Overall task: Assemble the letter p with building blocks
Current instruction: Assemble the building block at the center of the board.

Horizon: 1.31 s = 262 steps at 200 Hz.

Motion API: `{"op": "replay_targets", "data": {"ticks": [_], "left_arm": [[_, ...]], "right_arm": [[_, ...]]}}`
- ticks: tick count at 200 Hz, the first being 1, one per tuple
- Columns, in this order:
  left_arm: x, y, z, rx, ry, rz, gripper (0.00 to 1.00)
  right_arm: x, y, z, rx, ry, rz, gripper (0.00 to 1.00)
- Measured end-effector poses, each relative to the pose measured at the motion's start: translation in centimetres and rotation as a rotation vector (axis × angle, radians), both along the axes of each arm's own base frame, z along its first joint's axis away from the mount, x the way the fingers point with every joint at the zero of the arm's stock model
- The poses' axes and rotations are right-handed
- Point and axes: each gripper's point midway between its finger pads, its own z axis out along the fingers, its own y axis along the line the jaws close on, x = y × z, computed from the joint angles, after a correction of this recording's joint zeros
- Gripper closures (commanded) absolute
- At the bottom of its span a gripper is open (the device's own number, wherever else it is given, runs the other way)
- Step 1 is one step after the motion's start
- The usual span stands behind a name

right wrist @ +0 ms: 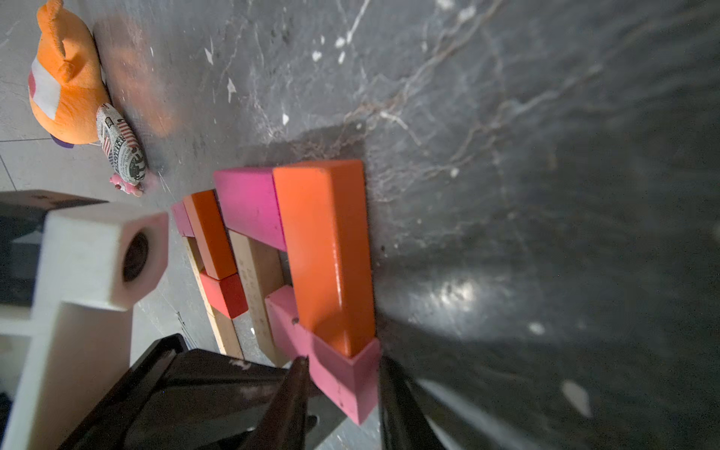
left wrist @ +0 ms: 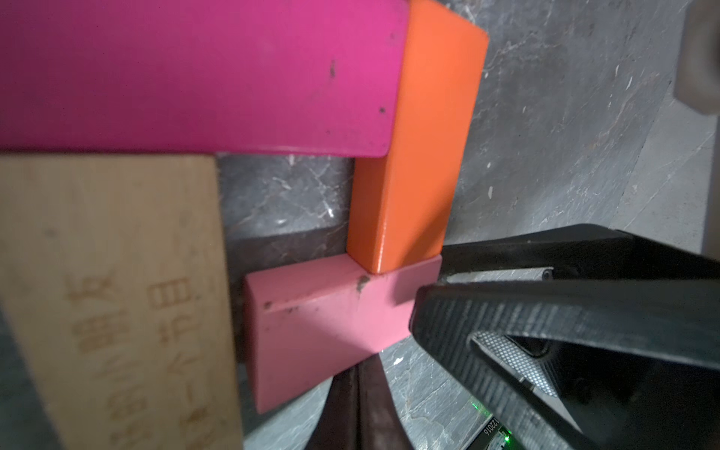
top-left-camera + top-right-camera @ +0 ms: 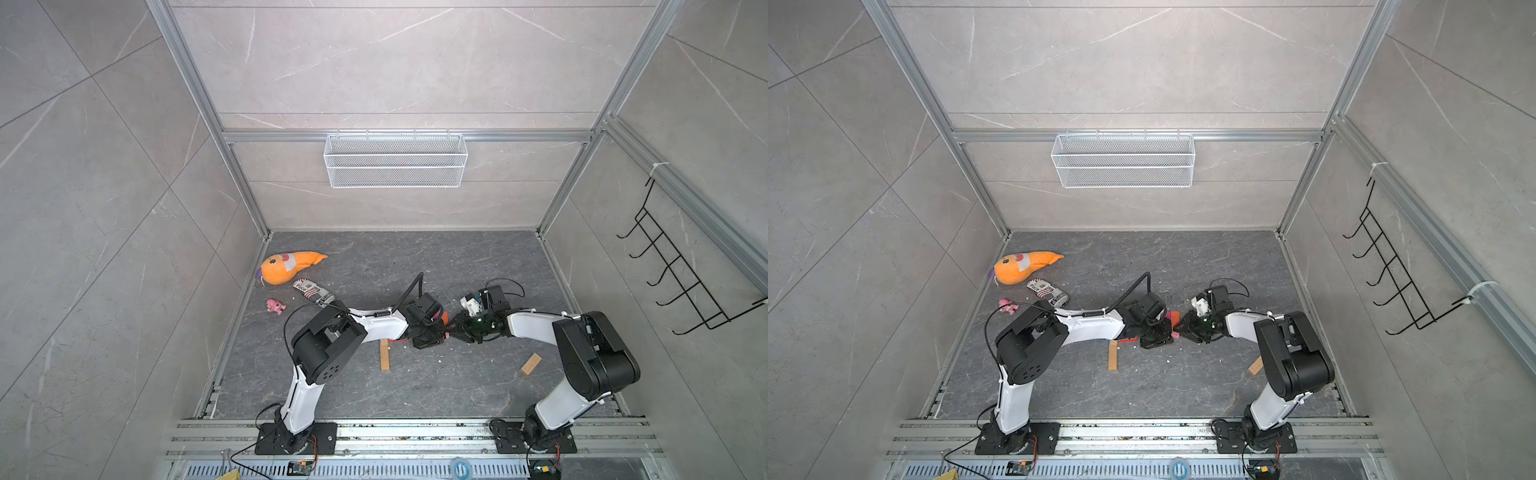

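Observation:
The letter p lies half under my two wrists in both top views. Its loop shows in the left wrist view: a magenta brick [image 2: 195, 74], an orange brick [image 2: 413, 148] and a light pink brick [image 2: 323, 319] beside a tan brick [image 2: 117, 296]. My right gripper [image 1: 345, 389] is part open at the light pink brick [image 1: 343, 378], which touches the orange brick's [image 1: 327, 249] end. My left gripper [image 2: 362, 413] is shut on nothing, its tips just beside the pink brick. The tan stem [image 3: 385, 354] sticks out toward the front. Further orange [image 1: 212, 233] and red [image 1: 226, 294] bricks lie alongside.
One loose tan brick [image 3: 531, 364] lies at the front right by my right arm. An orange plush [image 3: 286, 266], a printed pouch [image 3: 312, 291] and a small pink plush [image 3: 275, 306] sit at the back left. A wire basket [image 3: 395, 160] hangs on the back wall.

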Motion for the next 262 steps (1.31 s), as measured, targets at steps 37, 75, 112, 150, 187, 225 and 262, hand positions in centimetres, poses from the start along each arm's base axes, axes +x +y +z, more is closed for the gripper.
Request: {"op": "replay_targets", "data": {"ticks": [37, 75, 112, 150, 187, 225, 262], "left_arm": [[-0.2, 0.0, 0.0, -0.004, 0.006, -0.008, 0.99], [-0.2, 0.0, 0.0, -0.006, 0.006, -0.008, 0.98], [-0.2, -0.1, 0.0, -0.006, 0.006, -0.009, 0.98], [-0.2, -0.1, 0.0, -0.006, 0.006, -0.009, 0.98], [-0.2, -0.1, 0.0, -0.006, 0.006, -0.009, 0.98], [-0.3, -0.1, 0.0, -0.007, 0.004, -0.015, 0.98], [-1.0, -0.4, 0.1, -0.012, -0.005, -0.067, 0.98]], "right_arm": [[0.0, 0.0, 0.0, 0.000, 0.001, 0.000, 0.66], [0.1, 0.0, 0.0, 0.000, 0.001, 0.000, 0.66], [0.2, 0.1, 0.0, 0.003, 0.002, 0.002, 0.66], [0.2, 0.1, 0.0, 0.004, 0.002, 0.002, 0.66], [0.2, 0.1, 0.0, 0.004, 0.002, 0.002, 0.66], [0.2, 0.0, 0.0, 0.000, 0.000, -0.001, 0.66], [0.1, -1.5, 1.0, -0.064, -0.003, -0.050, 0.65]]}}
